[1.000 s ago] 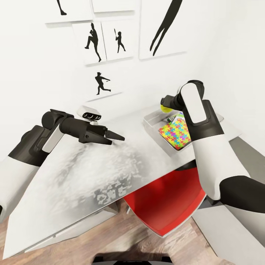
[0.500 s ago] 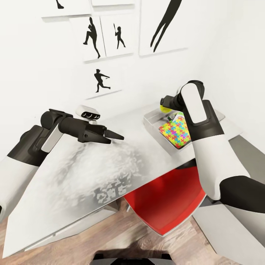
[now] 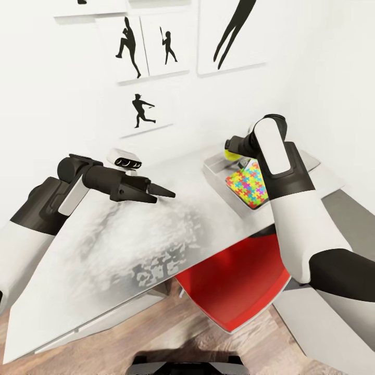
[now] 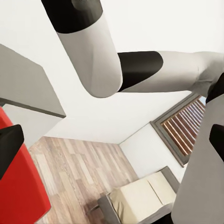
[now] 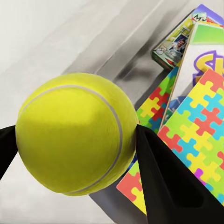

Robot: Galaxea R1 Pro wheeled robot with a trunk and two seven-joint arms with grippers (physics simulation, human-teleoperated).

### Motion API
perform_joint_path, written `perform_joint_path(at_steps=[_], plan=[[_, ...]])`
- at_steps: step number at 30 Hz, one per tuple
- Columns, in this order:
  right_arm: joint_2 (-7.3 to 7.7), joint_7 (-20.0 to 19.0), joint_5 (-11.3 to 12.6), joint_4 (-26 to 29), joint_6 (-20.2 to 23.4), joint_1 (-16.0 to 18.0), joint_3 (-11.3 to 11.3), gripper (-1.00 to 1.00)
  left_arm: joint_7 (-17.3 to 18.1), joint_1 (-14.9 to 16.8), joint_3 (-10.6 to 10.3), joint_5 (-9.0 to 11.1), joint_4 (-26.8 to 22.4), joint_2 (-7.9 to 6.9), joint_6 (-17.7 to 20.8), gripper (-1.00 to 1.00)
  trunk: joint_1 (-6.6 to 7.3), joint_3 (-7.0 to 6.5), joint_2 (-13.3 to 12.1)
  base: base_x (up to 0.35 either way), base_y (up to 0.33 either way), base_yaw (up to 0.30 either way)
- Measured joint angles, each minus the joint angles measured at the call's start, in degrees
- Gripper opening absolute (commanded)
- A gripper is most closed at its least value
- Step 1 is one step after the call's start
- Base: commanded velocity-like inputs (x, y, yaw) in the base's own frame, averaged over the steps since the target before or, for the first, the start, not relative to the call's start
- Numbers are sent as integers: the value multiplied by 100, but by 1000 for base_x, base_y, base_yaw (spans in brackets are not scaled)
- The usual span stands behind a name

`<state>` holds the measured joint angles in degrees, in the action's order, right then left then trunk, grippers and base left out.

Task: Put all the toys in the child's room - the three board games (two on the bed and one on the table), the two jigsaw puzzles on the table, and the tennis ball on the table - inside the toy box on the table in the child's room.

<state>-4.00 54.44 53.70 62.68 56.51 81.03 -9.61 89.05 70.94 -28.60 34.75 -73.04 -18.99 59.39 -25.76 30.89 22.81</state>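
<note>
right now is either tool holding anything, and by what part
The right tool holds the tennis ball by its opposite sides, above the toy box. The left tool holds nothing.

The tennis ball (image 3: 230, 153) sits above the toy box (image 3: 216, 172), which stands on the table (image 3: 130, 239) and holds a jigsaw puzzle (image 3: 250, 183).

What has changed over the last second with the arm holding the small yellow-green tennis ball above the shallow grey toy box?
Little. The right gripper stays shut on the small yellow-green tennis ball over the shallow grey toy box, edging slightly towards the wall. The wall pictures' slide is camera motion. The colourful jigsaw puzzle stays in the box; the left gripper keeps hovering.
</note>
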Motion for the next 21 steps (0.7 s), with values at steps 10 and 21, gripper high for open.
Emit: perform_joint_path(at_steps=[10, 21], plan=[[30, 7, 0, 14, 2, 3, 89, -100, 0, 0, 24, 8, 0, -2, 0, 100, 0, 94, 0, 0, 0, 0], [6, 9, 20, 7, 27, 4, 346, -100, 1, 6, 457, 7, 7, -2, 0, 100, 0, 198, 0, 0, 0, 0]])
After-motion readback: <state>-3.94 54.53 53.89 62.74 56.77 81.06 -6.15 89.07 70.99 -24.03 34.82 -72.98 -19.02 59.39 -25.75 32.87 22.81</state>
